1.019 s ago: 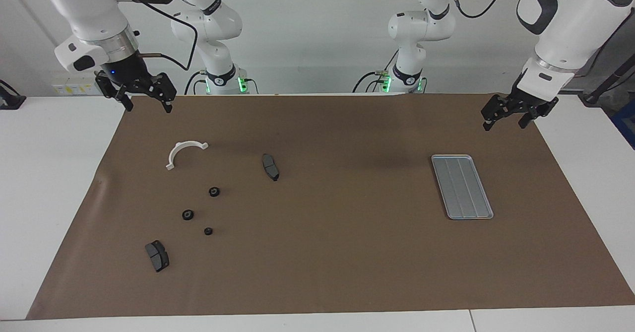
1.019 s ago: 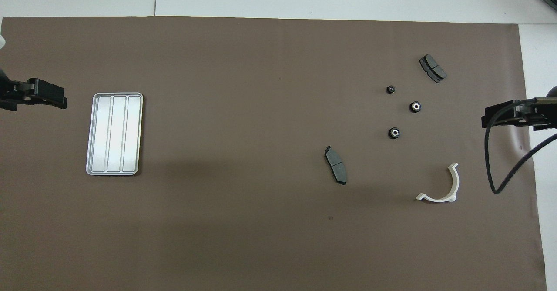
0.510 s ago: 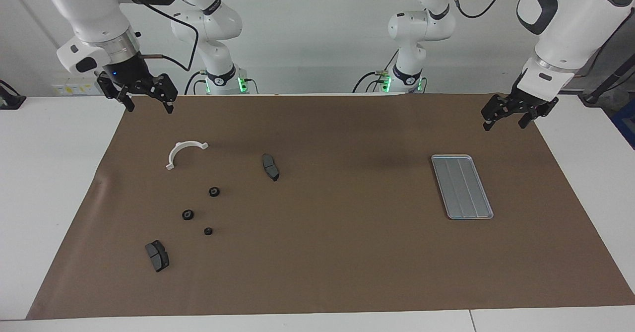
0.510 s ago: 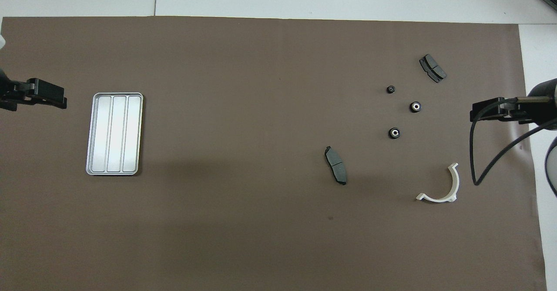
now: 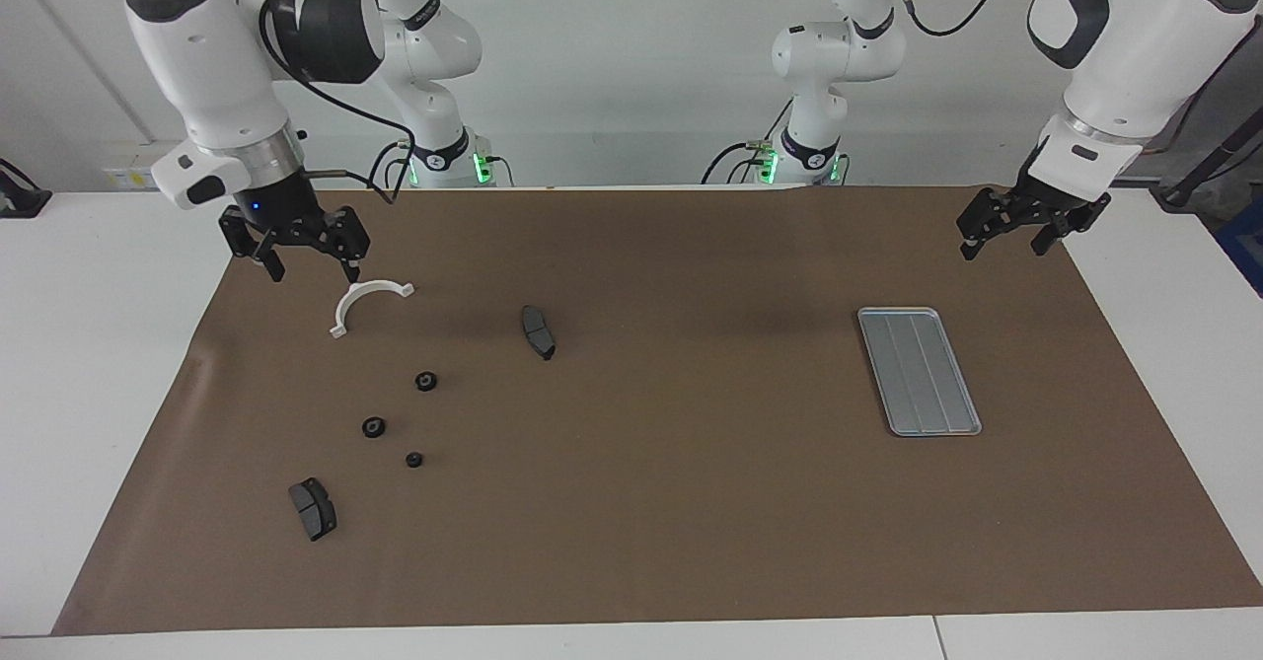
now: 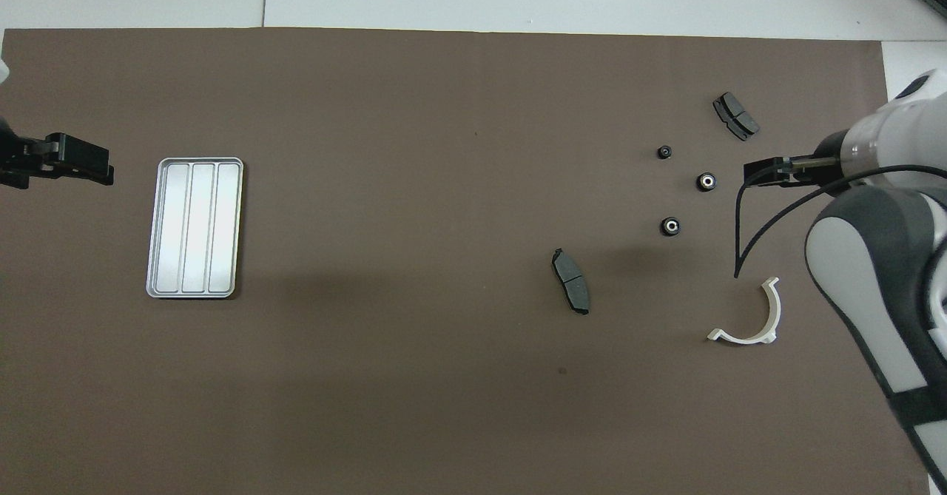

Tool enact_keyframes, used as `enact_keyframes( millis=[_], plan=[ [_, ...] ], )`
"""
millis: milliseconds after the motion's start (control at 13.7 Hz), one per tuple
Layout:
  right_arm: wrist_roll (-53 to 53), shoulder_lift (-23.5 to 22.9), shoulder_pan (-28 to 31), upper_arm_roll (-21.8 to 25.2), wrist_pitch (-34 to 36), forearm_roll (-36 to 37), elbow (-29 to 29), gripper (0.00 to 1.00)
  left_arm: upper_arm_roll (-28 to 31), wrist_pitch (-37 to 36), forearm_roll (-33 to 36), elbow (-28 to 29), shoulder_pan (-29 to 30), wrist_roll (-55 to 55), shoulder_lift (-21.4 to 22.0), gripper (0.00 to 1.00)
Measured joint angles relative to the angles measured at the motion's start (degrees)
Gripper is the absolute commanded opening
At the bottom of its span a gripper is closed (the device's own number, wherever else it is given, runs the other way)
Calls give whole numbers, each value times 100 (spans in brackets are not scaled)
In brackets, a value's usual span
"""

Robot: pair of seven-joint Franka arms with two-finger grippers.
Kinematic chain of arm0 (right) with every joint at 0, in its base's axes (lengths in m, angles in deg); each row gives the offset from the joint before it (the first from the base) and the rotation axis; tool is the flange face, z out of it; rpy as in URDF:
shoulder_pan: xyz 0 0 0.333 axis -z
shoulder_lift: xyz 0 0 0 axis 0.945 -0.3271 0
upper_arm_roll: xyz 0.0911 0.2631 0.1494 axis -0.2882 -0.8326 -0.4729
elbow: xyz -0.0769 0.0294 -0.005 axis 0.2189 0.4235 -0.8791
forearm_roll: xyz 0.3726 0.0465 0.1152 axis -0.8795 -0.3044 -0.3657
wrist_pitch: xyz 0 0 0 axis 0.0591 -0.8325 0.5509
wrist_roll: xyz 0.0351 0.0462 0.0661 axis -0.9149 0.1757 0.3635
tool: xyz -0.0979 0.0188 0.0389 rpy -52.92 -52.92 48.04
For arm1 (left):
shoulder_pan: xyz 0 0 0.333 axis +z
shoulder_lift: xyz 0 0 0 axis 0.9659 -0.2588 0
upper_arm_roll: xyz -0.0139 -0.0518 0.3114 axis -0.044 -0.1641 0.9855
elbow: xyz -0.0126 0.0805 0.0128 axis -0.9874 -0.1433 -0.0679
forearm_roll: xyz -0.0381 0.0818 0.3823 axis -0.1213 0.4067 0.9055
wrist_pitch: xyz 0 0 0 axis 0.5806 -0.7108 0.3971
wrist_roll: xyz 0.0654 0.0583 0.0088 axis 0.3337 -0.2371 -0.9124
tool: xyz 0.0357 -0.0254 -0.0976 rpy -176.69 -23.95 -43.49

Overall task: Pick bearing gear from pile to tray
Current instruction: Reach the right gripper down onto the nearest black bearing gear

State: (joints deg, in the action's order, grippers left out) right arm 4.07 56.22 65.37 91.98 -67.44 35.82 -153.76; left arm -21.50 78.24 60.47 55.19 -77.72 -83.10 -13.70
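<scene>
Swinging down well to the side of the white bracket (image 5: 367, 301), the right gripper (image 5: 308, 267), jaws spread and empty, nears the gears (image 5: 425, 381); the left gripper (image 5: 1016, 238) waits, released.

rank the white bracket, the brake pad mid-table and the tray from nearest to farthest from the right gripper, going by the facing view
From the right gripper, open and raised:
1. White half-ring bracket, at the right arm's end.
2. Brake pad, toward mid-table.
3. Tray, at the left arm's end.

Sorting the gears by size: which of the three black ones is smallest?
The gear lying farthest from the robots, beside the brake pad; the other two are visibly wider.
</scene>
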Motion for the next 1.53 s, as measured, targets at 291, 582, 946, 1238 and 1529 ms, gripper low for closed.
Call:
enact_keyframes(
  millis=[291,582,946,1238,1529],
  plan=[
    [-98,-805,60,16,-852,0,-4,100,0,0,0,0,0,0,0,100],
    [-104,-1393,168,20,-1570,-381,4,100,0,0,0,0,0,0,0,100],
    [-105,-1568,114,7,-1655,-550,24,100,0,0,0,0,0,0,0,100],
    [-105,-1599,113,-2,-1655,-550,26,100,0,0,0,0,0,0,0,100],
    [-115,-1866,20,-18,-1727,-550,25,100,0,0,0,0,0,-1,0,100]
  ],
)
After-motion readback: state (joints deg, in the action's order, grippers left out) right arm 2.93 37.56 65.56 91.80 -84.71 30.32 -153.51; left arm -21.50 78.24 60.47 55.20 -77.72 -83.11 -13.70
